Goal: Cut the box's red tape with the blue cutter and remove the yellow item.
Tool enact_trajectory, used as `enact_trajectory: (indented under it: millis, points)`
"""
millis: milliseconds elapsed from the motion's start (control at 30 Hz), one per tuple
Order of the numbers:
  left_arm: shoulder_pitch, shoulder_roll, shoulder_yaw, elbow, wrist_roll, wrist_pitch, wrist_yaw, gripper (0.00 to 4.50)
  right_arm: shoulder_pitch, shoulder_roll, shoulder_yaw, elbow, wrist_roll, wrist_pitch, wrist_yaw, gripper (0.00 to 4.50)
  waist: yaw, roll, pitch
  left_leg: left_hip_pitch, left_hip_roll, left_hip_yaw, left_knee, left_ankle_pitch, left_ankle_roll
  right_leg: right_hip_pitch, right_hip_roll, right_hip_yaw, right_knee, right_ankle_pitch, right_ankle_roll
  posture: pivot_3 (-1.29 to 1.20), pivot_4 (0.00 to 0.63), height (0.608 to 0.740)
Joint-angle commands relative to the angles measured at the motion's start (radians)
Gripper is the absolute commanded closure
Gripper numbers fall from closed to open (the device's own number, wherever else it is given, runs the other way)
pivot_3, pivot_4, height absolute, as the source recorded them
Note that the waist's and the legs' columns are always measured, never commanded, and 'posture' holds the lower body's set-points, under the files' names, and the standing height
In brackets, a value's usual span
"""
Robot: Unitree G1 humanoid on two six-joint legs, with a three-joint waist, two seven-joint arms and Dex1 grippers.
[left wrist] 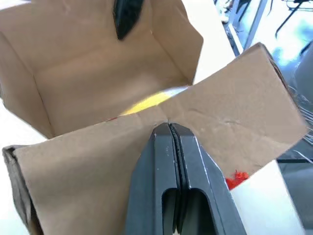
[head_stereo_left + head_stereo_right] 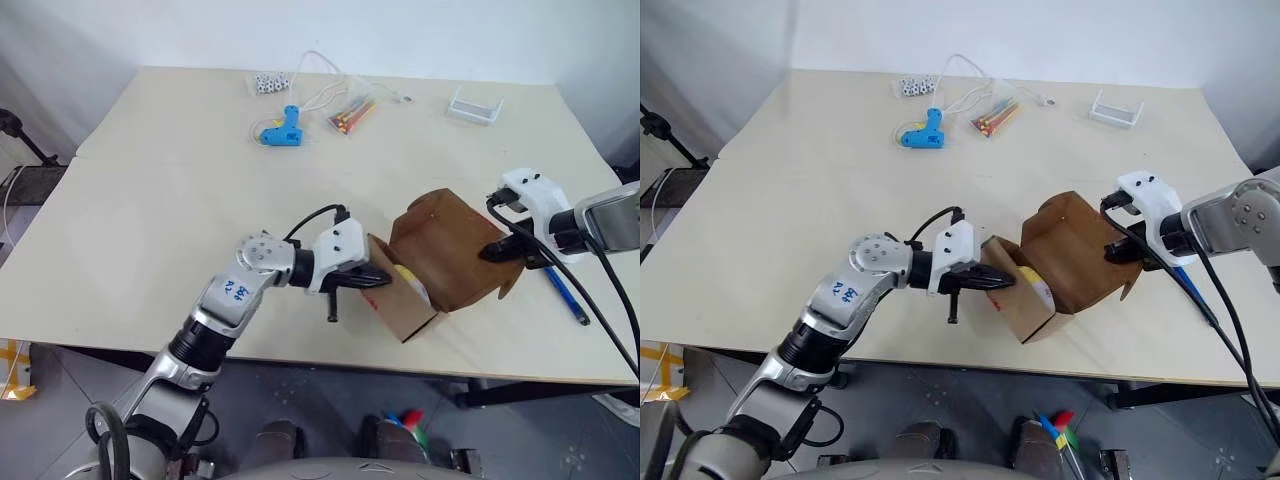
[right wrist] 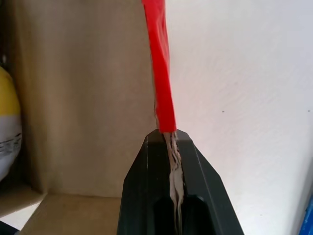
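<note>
The brown box (image 2: 452,245) lies open on its side near the table's front edge. My left gripper (image 1: 168,128) is shut on nothing, its tips against the outside of the box's left side. My right gripper (image 3: 168,134) is shut on the edge of the lid flap on the right side. The red tape (image 3: 161,63) runs along that flap's edge. The yellow item (image 2: 408,276) sits inside the box, partly hidden by the flap; its yellow and white side also shows in the right wrist view (image 3: 9,122). The blue cutter (image 2: 567,295) lies on the table just right of the box, under my right arm.
At the back of the table lie a light-blue glue gun (image 2: 283,128) with its cable, a bundle of coloured sticks (image 2: 351,116), small white dotted pieces (image 2: 268,84) and a white tray (image 2: 474,106). The table's front edge (image 2: 300,352) is close to the box.
</note>
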Motion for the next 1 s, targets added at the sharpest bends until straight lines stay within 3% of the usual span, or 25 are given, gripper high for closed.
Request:
enact_trajectory:
  millis: [33, 400, 667, 800, 1000]
  points:
    - [0.030, 0.035, 0.003, -0.021, -0.006, 0.041, -0.007, 4.50, 0.005, -0.003, -0.015, 0.007, -0.083, -0.013, 0.060, 4.48, -0.005, 0.000, 0.000, 0.000, 0.000, 0.000, 0.000, 0.000, 0.000, 0.000, 0.000, 0.000, 0.000, 0.000, 0.000, 0.00, 0.150, 0.740]
    - [0.044, 0.042, 0.041, -0.054, -0.027, 0.091, 0.049, 4.50, 0.079, 0.091, -0.112, -0.045, -0.146, 0.055, 0.126, 4.48, -0.006, 0.001, 0.001, -0.001, 0.000, 0.001, 0.000, 0.000, 0.000, -0.002, 0.000, 0.000, 0.002, 0.000, 0.000, 0.00, 0.150, 0.740]
    - [0.055, 0.150, 0.083, -0.170, -0.163, 0.148, -0.102, 4.50, 0.099, 0.093, -0.116, -0.132, -0.205, 0.054, 0.129, 4.48, -0.016, 0.002, 0.002, -0.001, 0.000, 0.001, 0.000, 0.000, 0.000, -0.003, 0.000, 0.001, 0.002, 0.000, 0.000, 0.00, 0.150, 0.740]
    - [-0.053, 0.002, 0.120, -0.124, -0.218, 0.121, -0.039, 4.50, 0.093, 0.105, -0.124, -0.144, -0.217, 0.069, 0.136, 4.48, -0.006, 0.002, 0.002, -0.002, 0.000, 0.000, 0.002, 0.000, 0.000, -0.002, 0.000, 0.001, 0.002, 0.001, 0.001, 0.00, 0.150, 0.740]
    - [-0.157, -0.130, -0.026, 0.010, -0.090, 0.009, -0.005, 4.50, 0.093, 0.125, -0.128, -0.156, -0.227, 0.088, 0.140, 4.48, -0.007, 0.002, 0.002, -0.001, -0.001, 0.003, 0.002, 0.000, 0.000, -0.002, 0.001, 0.004, 0.002, 0.002, 0.004, 0.00, 0.150, 0.740]
